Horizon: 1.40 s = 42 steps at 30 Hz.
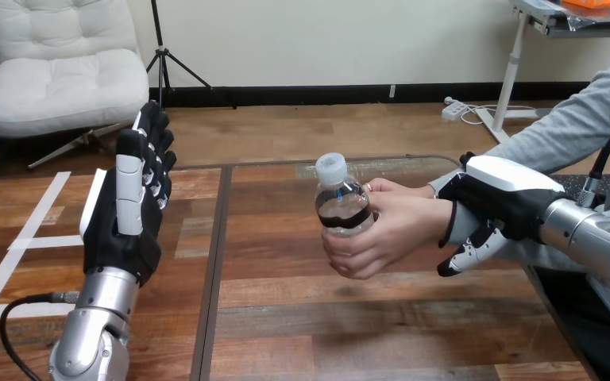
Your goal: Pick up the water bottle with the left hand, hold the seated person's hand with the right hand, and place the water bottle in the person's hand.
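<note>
A small clear water bottle with a white cap and a dark label stands upright in the person's hand, whose fingers wrap round it above the table's middle. My right hand sits over the person's wrist, its fingers curled round the wrist from above and below. My left hand is raised at the left, well apart from the bottle, fingers straight and pointing forward, holding nothing.
The wooden table has a dark seam running front to back left of centre. White tape strips mark its left part. The person's grey sleeve comes in from the upper right.
</note>
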{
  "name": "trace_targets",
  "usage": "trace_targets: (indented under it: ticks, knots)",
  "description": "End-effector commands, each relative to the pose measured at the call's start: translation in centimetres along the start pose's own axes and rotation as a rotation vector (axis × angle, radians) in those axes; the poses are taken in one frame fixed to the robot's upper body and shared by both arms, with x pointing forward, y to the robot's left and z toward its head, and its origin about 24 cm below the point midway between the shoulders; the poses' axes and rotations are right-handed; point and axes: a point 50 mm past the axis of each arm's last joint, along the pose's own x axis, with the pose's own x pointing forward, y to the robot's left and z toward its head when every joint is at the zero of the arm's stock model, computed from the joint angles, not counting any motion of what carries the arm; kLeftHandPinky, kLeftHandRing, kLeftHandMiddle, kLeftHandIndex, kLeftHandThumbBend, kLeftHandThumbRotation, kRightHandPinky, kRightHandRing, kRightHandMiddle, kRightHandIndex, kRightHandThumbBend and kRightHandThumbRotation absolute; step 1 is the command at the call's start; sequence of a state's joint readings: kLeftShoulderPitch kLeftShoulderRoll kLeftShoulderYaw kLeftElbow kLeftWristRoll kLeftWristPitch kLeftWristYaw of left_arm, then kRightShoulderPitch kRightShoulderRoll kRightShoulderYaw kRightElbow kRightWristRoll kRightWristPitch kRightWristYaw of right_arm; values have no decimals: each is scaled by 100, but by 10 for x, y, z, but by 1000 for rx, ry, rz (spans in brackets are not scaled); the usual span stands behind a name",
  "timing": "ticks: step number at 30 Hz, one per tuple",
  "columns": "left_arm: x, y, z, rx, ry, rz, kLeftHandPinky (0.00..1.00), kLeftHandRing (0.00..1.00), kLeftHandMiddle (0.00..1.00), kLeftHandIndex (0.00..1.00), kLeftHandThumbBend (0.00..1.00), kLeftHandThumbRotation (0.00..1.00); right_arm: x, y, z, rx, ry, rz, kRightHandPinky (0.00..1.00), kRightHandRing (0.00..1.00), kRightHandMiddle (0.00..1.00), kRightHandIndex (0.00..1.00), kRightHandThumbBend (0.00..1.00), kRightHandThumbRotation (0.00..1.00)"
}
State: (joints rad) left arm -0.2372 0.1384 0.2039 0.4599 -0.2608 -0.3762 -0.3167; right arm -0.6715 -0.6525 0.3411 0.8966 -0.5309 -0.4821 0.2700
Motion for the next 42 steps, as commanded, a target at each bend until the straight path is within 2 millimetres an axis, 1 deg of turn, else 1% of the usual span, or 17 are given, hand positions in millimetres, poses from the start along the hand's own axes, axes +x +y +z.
trace_targets:
  ticks: [1,5,6,13,14,22,23,32,42]
  knots:
    - [13,-4,17,16,-80,-30,100,100,100,97,100,100,8,-41,25,-44,-103,-121,54,58,61,62,86,27]
    - [12,-4,17,20,-81,-32,100,100,99,96,100,100,7,-40,25,-58,-97,-112,58,64,67,67,90,36]
    - [12,-5,17,21,-81,-33,100,100,99,95,100,100,7,-40,25,-59,-96,-111,60,66,69,69,92,39]
    - [12,-7,16,21,-79,-34,100,99,99,94,100,100,5,-41,25,-80,-86,-81,63,72,74,73,97,52]
    - [12,-7,16,20,-79,-35,100,99,98,93,100,100,5,-41,24,-80,-86,-79,64,73,75,74,98,56]
    - [11,-9,16,24,-82,-45,100,100,98,92,100,100,2,-42,24,-67,-84,-73,65,75,77,75,100,67]
    - [10,-9,17,27,-84,-44,100,100,98,91,100,100,2,-42,24,-62,-89,-76,65,75,77,75,100,71]
    - [5,-10,18,40,-117,-43,100,98,95,87,100,100,-2,-42,21,14,-98,-105,68,75,77,75,100,79]
    - [-2,-11,22,54,-129,-40,100,96,92,83,100,100,-7,-44,20,42,-101,-139,69,73,75,75,100,85]
